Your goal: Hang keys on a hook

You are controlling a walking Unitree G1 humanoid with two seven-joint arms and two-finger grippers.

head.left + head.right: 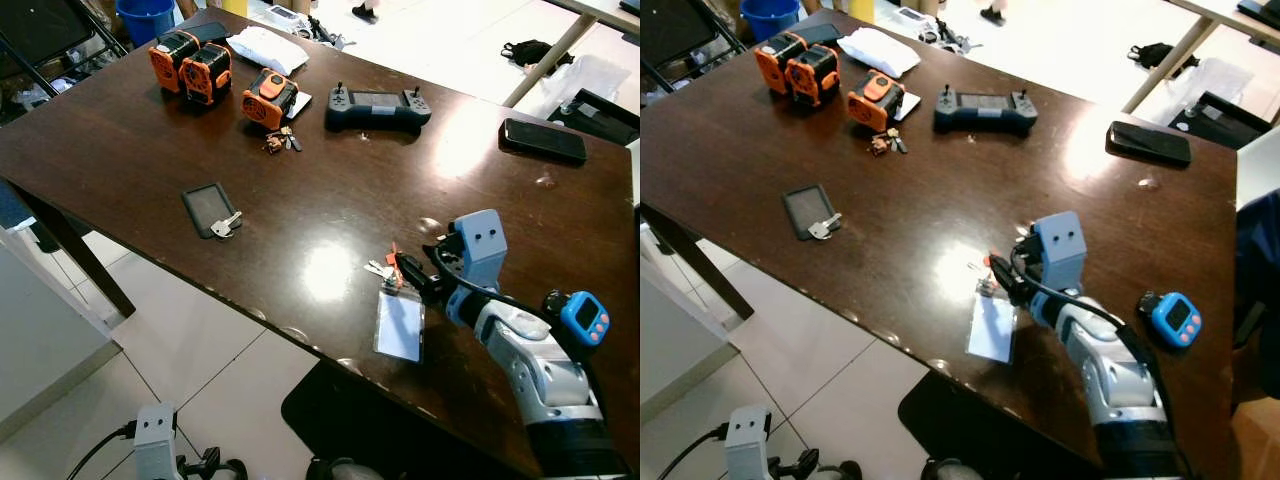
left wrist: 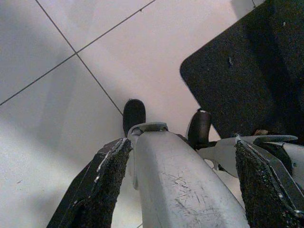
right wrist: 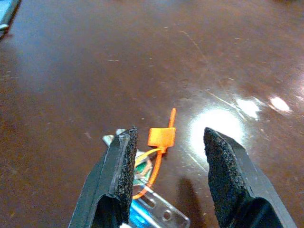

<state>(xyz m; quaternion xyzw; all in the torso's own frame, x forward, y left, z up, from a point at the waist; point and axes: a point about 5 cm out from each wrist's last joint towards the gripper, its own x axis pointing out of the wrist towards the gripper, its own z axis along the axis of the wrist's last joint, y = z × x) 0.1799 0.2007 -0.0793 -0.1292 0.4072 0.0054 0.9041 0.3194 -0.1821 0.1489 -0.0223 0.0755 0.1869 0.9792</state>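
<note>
A bunch of keys with an orange tag lies on the dark wooden table near its front edge. A clear card holder is attached to the bunch. My right gripper is low over the table, right at the bunch and open. In the right wrist view the orange tag sits between its two black fingers, and nothing is gripped. Another key rests on a small black wallet, and a third bunch lies by an orange device. My left gripper hangs open above the tiled floor.
At the back of the table are orange devices, a white pouch, a black controller and a phone. A blue timer lies beside my right arm. A black mat lies under the table's front edge.
</note>
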